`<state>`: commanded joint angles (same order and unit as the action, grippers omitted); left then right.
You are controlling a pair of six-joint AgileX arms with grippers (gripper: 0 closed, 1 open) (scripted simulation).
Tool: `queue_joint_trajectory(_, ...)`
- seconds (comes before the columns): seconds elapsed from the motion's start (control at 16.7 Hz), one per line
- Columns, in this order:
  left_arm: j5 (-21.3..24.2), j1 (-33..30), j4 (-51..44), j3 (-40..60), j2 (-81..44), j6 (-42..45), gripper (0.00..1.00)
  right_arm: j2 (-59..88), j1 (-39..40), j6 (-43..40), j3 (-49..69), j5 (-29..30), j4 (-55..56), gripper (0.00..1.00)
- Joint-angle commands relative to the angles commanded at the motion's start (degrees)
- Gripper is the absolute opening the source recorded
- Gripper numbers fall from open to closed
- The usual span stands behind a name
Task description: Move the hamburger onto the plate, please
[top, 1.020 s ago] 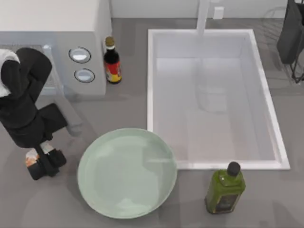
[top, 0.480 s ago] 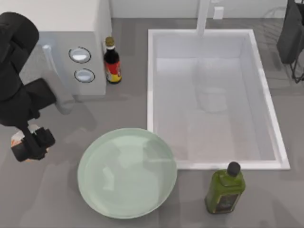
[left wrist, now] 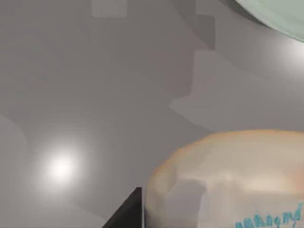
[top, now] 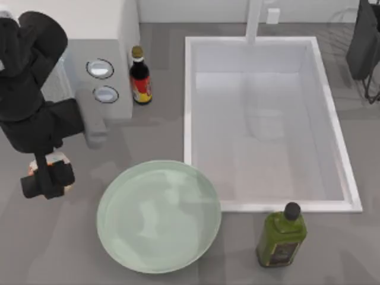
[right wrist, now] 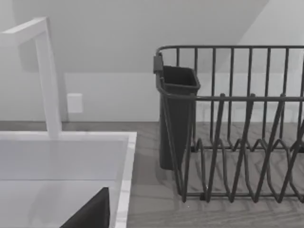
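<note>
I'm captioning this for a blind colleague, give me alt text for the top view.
The left gripper holds the hamburger just left of the plate, a pale green dish near the table's front. A white sink sits to the right, with an olive oil bottle in front.

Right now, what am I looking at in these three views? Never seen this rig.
It is a simulated pair of AgileX arms at a kitchen counter. The top view looks down from above; the other two come from cameras on each wrist. The left end effector, at the table's left, is shut on the hamburger, which also looms close in the left wrist view. The plate sits just to its right, with nothing on it. Around it are a white sink, an olive oil bottle, a dark sauce bottle and a microwave. The right arm is parked at the far right, facing a dish rack.
</note>
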<state>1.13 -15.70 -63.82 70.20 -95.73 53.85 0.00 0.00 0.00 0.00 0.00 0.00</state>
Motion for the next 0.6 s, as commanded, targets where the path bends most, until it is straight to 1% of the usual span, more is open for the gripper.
queue_joint_trajectory(0.12,-0.03,-2.32,-0.32,1.62,-1.66,7.77,0.00,0.00,0.00,0.00,0.00,0.00,0.00,1.00)
queue_joint_trajectory(0.24,-0.04,-5.08,-0.73,3.14,-3.57,17.94,0.00,0.00,0.00,0.00,0.00,0.00,0.00,1.00)
queue_joint_trajectory(0.6,0.18,-14.67,-2.03,6.64,-9.60,55.50,0.00,0.00,0.00,0.00,0.00,0.00,0.00,1.00)
